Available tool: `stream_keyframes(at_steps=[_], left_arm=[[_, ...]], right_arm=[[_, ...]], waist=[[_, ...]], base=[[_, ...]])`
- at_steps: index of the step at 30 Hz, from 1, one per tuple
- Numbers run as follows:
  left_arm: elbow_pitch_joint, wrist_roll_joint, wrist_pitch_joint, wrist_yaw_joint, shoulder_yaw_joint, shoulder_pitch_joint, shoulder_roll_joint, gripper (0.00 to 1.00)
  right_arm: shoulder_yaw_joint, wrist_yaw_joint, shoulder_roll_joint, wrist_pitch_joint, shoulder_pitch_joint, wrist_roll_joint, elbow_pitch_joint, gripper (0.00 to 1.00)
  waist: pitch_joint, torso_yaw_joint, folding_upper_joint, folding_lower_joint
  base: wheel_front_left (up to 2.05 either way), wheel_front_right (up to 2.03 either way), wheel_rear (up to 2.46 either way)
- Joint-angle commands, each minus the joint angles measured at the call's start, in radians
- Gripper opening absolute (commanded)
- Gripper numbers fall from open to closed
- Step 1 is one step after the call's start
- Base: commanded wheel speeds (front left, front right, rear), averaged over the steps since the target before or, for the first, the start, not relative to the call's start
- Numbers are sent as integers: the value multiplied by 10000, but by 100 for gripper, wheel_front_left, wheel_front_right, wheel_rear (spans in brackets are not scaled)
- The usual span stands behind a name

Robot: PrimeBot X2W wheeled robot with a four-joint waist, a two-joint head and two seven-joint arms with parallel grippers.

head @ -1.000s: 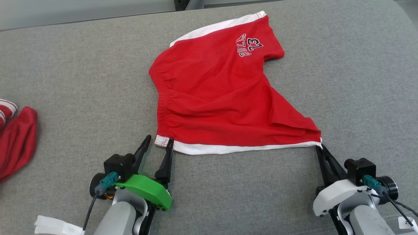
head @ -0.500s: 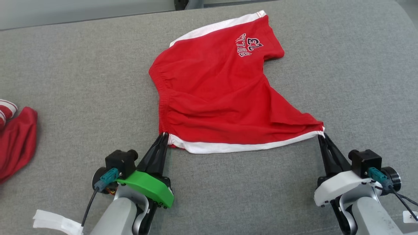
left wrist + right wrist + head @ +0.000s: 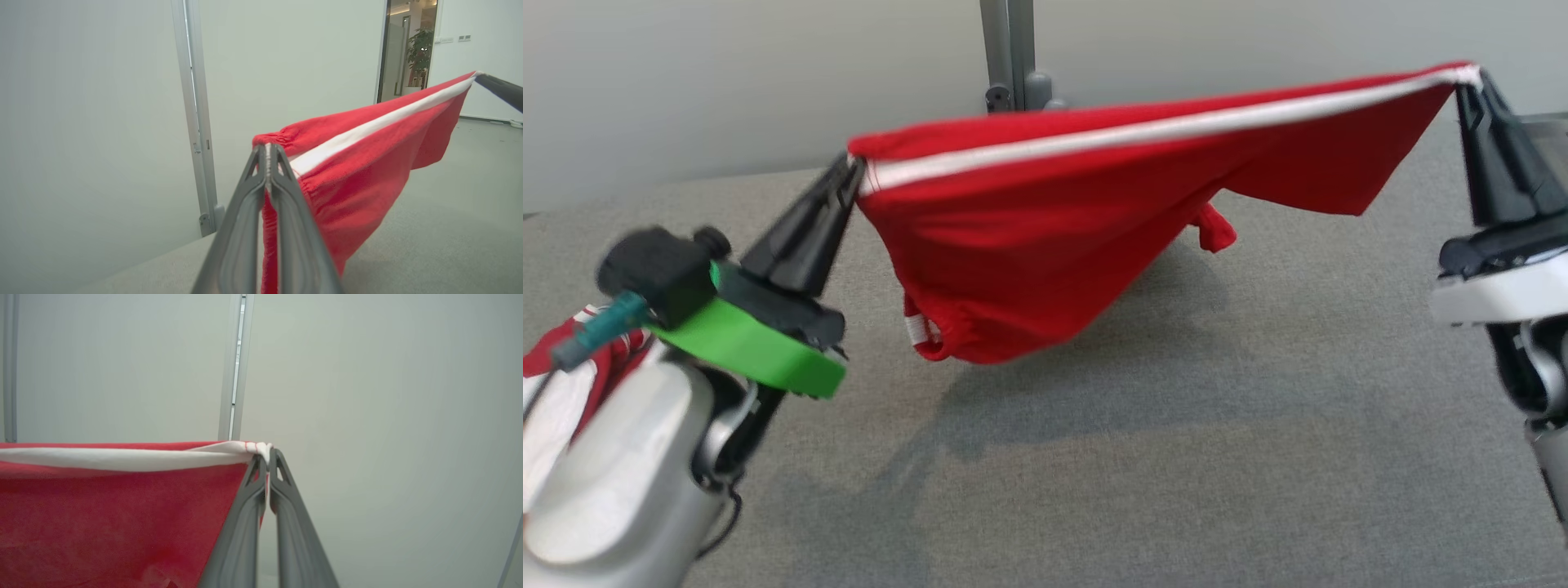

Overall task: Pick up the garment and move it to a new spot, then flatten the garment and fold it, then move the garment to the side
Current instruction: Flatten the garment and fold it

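Garment (image 3: 1045, 237) now aloft, hem corners in closed left tool (image 3: 852, 167) and closed right tool (image 3: 1470, 82)

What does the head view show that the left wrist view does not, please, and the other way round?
The head view adds a green wrist cover, another red-and-white garment beside it, and the right arm's white housing. The left wrist view adds a doorway with a potted plant. Both show the red shorts hanging stretched by the white-trimmed hem between the left gripper and the right gripper, each shut on it, above the grey surface, with a metal post behind.
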Motion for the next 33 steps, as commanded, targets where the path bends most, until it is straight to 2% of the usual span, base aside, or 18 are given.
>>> stream_keyframes(at_steps=[1,3,6,10,12,14,16,18,21,25,29,31,33], left_arm=[[-458,-215,520,32,142,-766,496,0],[-747,-799,1202,53,453,-1440,583,0],[-393,-1422,2480,212,696,-2506,732,0],[830,-1847,3404,222,688,-3866,420,0],[1218,-1660,3374,197,654,-4349,377,0],[2082,-1455,3197,134,566,-5258,180,0],[2876,-1254,2600,114,637,-6223,-12,0],[3526,-994,1718,69,611,-7153,-218,0],[4366,-1150,873,53,299,-7789,-541,0],[4963,-2193,323,44,-580,-7085,-568,0],[5449,-3513,-223,40,-1333,-5216,-822,0],[5727,-3836,-389,39,-1802,-4098,-923,0],[5518,-4498,-467,38,-2258,-2848,-1272,0]], right_arm=[[-76,-19,-423,437,-519,375,-424,0],[-98,-19,-772,962,-1081,707,-843,0],[142,-19,-1140,1739,-2043,913,-1028,0],[850,-20,-1137,2552,-3679,904,-273,0],[989,-20,-1028,2671,-4213,928,134,0],[1272,-25,-923,2667,-5389,683,1078,0],[1421,-27,-882,2380,-6648,53,2060,0],[1094,-31,-692,1921,-7758,-235,3054,0],[1121,-31,-671,1265,-8714,-633,4082,0],[1510,-31,-553,567,-8223,-407,5104,0],[2406,-30,-516,210,-6346,388,5849,0],[2874,-30,-504,32,-5263,686,6096,0],[2983,-28,-282,-113,-4134,1258,6349,0]], waist=[[-633,393,-1,0],[-414,498,-1,0],[343,588,-1,0],[1841,666,-1,0],[2235,666,-1,0],[2947,646,-1,0],[3481,577,-1,0],[3804,544,-1,0],[3924,515,-1,0],[3491,329,-1,0],[3075,188,-1,0],[2878,116,-1,0],[2603,10,-1,0]], base=[[0,0,0],[0,0,0],[0,0,0],[0,0,0],[0,0,0],[0,0,0],[0,0,0],[0,0,0],[0,0,0],[0,0,0],[0,0,0],[0,0,0],[0,0,0]])
